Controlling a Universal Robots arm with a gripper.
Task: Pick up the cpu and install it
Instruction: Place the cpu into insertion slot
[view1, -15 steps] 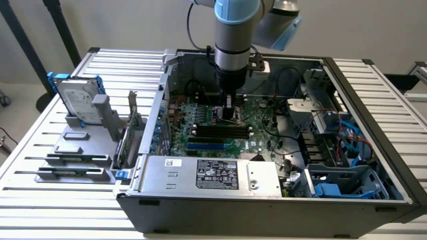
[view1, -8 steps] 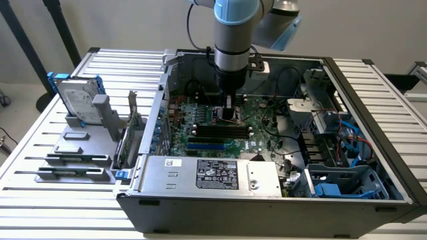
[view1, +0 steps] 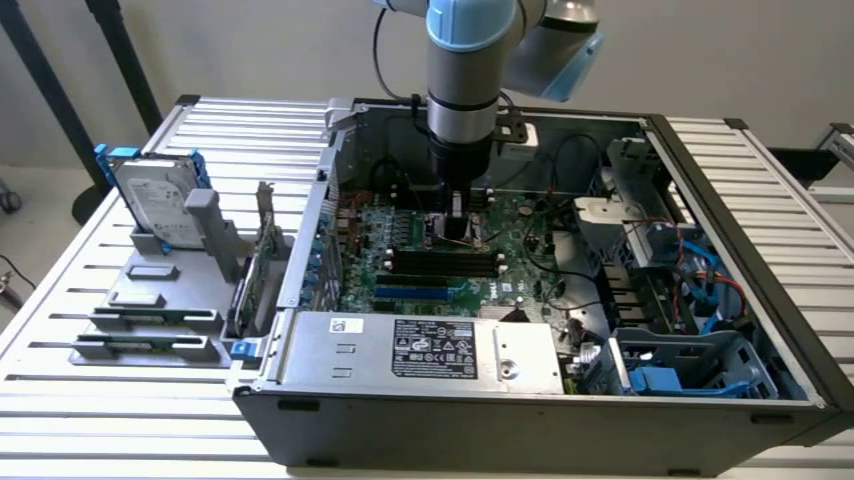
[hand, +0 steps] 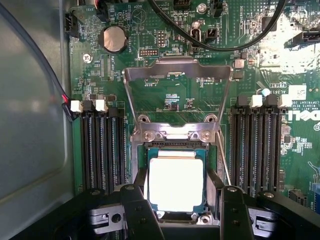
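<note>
The cpu (hand: 176, 182) has a bright, polished metal top over a green laminate edge. The end effector (hand: 176, 190) is matt black and looks like plastic. The socket load plate (hand: 177, 70) is bare metal with a satin finish. The motherboard (hand: 165, 100) is green lacquered laminate with a light sheen; its memory slots (hand: 100, 150) are black plastic. The coin cell (hand: 114, 38) is smooth metal. The case (view1: 534, 425) is matt grey sheet metal. The surface (view1: 54, 300) is ribbed pale metal.

Arm (view1: 461, 90): silver-grey tube, pale blue joint caps (view1: 574, 65), black cable (view1: 380, 60). Gripper (hand: 177, 200) black, seemingly matte plastic; round screw heads (hand: 231, 189).
</note>
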